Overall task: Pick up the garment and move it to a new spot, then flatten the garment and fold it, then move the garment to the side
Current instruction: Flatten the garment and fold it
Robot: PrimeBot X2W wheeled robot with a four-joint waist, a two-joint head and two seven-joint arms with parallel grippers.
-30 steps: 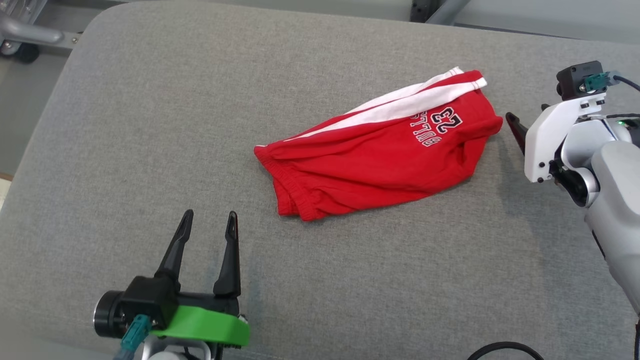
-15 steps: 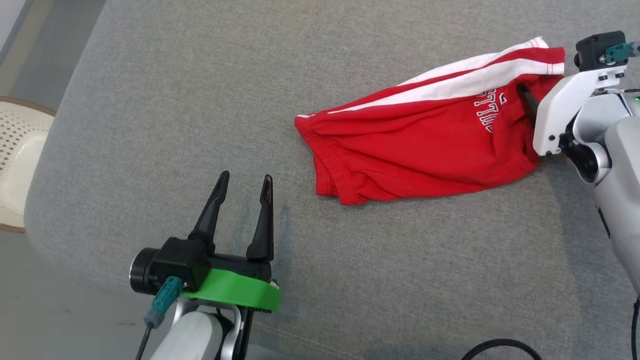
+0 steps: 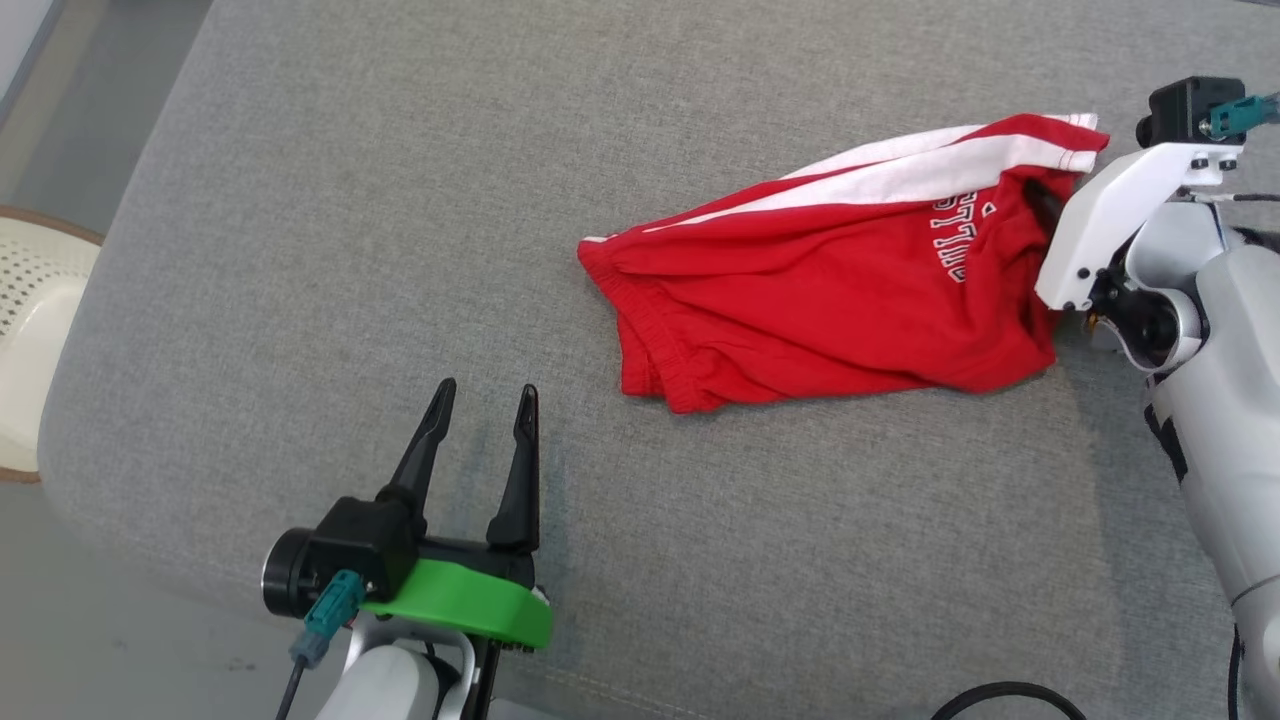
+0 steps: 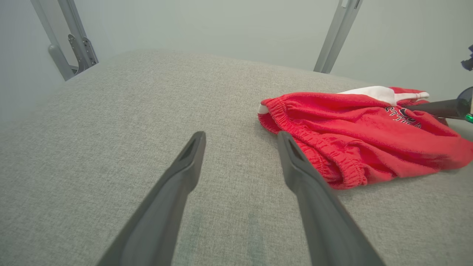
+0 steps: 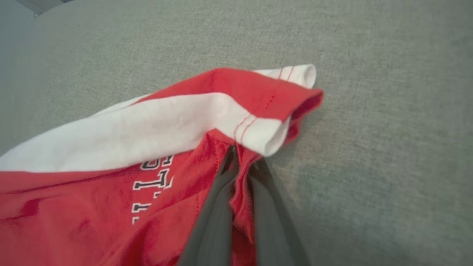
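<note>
currently, shorts (image 3: 830, 300) are seen lying crumpled on the grey cushion (image 3: 350, 200), toward its right side, with the elastic waistband turned toward the left gripper (image 3: 486, 392). right gripper (image 5: 244, 160) is clamped together on a red fold at the leg hem, just under the white stripe. left gripper's fingers are held apart over bare cushion, near the waistband, not touching it.

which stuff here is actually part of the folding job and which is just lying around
Job:
red shorts
right gripper, pinching their hem
left gripper, open
grey cushion they lie on

Lying about:
pale woven object
black cable
metal frame legs
</note>
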